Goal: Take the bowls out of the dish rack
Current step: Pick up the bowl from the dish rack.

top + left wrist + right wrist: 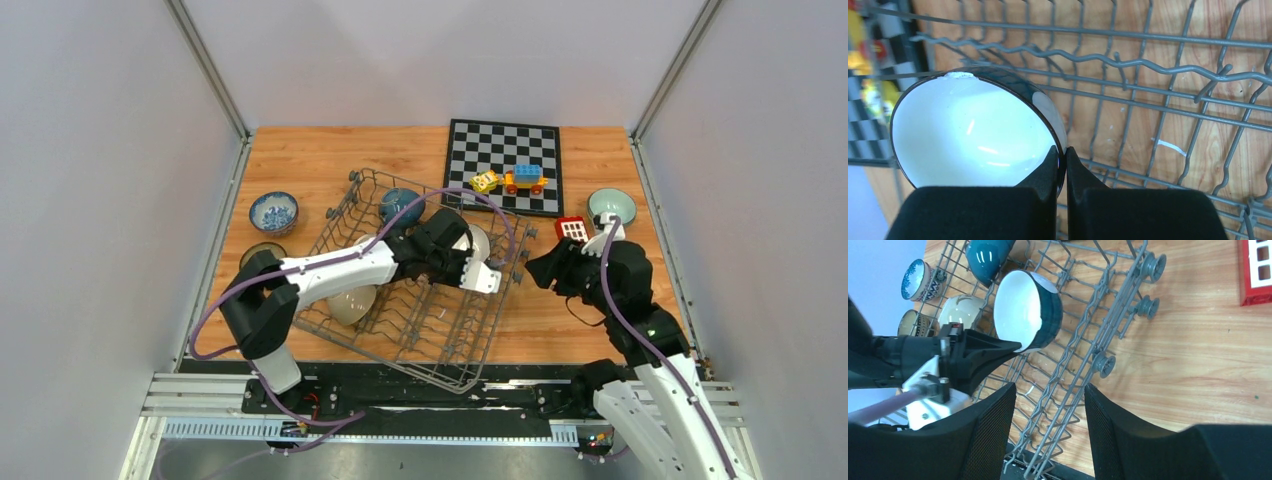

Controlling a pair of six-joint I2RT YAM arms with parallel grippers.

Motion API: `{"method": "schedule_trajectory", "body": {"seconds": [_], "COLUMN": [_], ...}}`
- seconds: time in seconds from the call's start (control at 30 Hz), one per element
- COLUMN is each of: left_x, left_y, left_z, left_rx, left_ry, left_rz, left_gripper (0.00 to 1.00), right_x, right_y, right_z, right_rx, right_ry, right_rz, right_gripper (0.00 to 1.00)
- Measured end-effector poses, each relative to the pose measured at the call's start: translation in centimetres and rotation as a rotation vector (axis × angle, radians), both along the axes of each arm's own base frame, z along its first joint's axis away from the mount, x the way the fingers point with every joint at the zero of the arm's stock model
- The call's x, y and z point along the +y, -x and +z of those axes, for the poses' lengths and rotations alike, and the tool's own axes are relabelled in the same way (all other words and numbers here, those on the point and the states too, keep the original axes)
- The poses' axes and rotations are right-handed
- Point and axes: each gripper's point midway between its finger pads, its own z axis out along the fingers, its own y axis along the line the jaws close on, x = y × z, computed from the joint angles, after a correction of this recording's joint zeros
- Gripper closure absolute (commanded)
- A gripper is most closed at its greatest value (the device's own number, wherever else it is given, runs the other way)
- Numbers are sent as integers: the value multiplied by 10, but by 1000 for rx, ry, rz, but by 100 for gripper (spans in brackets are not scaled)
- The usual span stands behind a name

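We see the left gripper (1062,165) closed tight on the rim of a white-lined bowl (968,135) — one finger inside the white lining, the other against the dark teal outer wall, the tips all but meeting. The bowl stands on edge within the dish rack (440,345), over its wire floor and near the right side wall; whether it touches the wires we cannot tell.

The right gripper (1050,425) has its jaws standing apart with nothing between them. It hovers over the rack's right edge and the wooden table (1198,365) beside it, touching nothing that we can make out.

Elsewhere in the rack we find a dark teal bowl (400,205) at the far corner and a beige bowl (352,303) near the left side. On the table left of the rack sit a blue-and-white bowl (273,212) and a brown striped bowl (258,250) — a pale green bowl (611,205) sits well apart at the far right.
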Motion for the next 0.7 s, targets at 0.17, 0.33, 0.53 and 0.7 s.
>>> {"method": "schedule_trajectory", "body": {"seconds": [0.17, 0.33, 0.53, 0.7], "left_x": [-2, 6, 20, 42], "left_y": [-2, 20, 90, 128], "left_z": [68, 156, 167, 113], "left_rx": [-89, -242, -401, -442], "left_ry": [128, 300, 308, 102], "left_rz": [14, -18, -190, -324], "left_gripper": [100, 100, 100, 100], "right_x": [-4, 4, 37, 66], "right_y": [-4, -7, -2, 11], "right_z": [40, 95, 145, 165], "right_rx": [-81, -185, -251, -248], "right_ry": [54, 115, 198, 267], "right_rz": [17, 89, 285, 462], "right_gripper": [35, 33, 34, 34]}}
